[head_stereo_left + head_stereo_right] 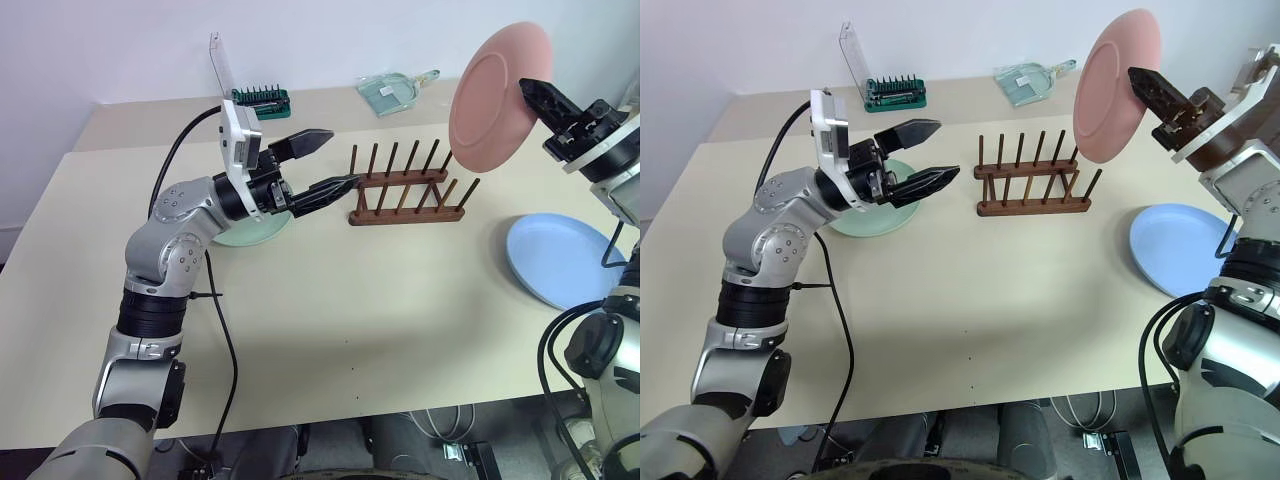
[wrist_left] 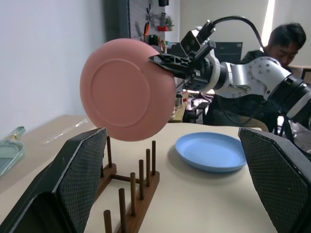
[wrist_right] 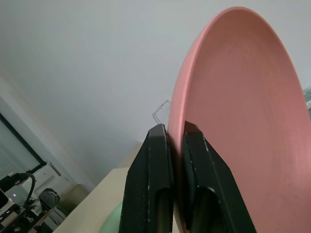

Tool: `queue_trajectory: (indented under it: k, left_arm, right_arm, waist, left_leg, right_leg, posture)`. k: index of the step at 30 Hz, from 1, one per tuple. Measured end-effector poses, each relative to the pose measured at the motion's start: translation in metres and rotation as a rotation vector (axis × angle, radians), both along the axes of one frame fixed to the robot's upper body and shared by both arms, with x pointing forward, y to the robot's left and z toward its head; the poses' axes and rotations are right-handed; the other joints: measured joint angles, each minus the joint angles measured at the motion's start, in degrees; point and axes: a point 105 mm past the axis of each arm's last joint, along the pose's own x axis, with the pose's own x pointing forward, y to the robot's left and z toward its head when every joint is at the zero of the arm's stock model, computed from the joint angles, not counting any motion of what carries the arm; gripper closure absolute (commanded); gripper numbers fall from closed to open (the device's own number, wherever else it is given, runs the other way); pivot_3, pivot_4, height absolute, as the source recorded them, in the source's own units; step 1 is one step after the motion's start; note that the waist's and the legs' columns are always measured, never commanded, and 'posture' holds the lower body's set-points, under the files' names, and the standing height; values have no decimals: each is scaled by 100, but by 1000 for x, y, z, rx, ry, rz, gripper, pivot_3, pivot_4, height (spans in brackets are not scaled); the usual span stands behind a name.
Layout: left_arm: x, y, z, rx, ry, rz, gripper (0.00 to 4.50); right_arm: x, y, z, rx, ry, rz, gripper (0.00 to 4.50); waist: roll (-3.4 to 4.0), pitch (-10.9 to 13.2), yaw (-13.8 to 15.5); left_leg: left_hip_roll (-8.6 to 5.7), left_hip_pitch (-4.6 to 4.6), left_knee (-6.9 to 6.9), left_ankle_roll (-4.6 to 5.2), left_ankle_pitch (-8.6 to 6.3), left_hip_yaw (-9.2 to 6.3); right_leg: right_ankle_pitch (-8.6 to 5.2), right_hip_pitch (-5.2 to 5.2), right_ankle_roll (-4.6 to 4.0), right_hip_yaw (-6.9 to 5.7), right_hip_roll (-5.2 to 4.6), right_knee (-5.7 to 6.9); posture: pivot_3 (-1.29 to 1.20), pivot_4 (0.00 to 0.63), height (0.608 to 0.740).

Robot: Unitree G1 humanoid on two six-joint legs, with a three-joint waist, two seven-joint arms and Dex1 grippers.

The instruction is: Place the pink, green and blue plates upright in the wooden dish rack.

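My right gripper (image 1: pixel 524 90) is shut on the rim of the pink plate (image 1: pixel 495 95) and holds it on edge in the air, above the right end of the wooden dish rack (image 1: pixel 405 195). The rack's pegs hold no plate. On the table to the right of the rack, the blue plate (image 1: pixel 560 260) lies flat. My left gripper (image 1: pixel 342 158) is open just left of the rack, its fingers pointing at it. Beneath that wrist lies the green plate (image 1: pixel 865 220), flat and partly hidden. In the right wrist view both fingers (image 3: pixel 150 160) pinch the pink rim (image 3: pixel 243 121).
At the table's back stand a green bit-holder box (image 1: pixel 262 97), a clear plastic stand (image 1: pixel 222 65) and a glass-like scoop (image 1: pixel 395 90). A black cable (image 1: pixel 225 330) trails over the table by my left arm. A person (image 2: pixel 286 39) sits beyond the table's right side.
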Motion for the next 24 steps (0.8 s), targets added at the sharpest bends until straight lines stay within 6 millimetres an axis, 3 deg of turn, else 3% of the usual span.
queue_trajectory:
  k: [11,15,18,24]
  left_arm:
    - [0,0,0,-1,-1,0,55]
    - [0,0,0,0,-1,1,55]
    - [0,0,0,0,-1,1,0]
    - [0,0,0,1,-1,2,0]
  right_arm:
    - [4,-5,-18,10,57,-1,4500]
    - [4,-5,-33,-24,87,-5,4500]
    - [6,-4,-39,-38,104,-10,3457]
    - [10,-5,-41,-77,92,-51,472]
  waist:
    - [0,0,1]
    - [0,0,0]
    - [0,0,-6]
    - [0,0,0]
  left_leg:
    - [0,0,0,0,0,0]
    - [0,0,0,0,0,0]
    - [0,0,0,-1,0,0]
    - [0,0,0,-1,1,0]
  right_leg:
    - [0,0,0,0,0,0]
    - [0,0,0,0,0,0]
    - [0,-1,0,0,0,1]
    - [0,0,0,0,0,1]
  posture:
    - [0,150,740]
    - [0,150,740]
    - [0,150,740]
    - [0,150,740]
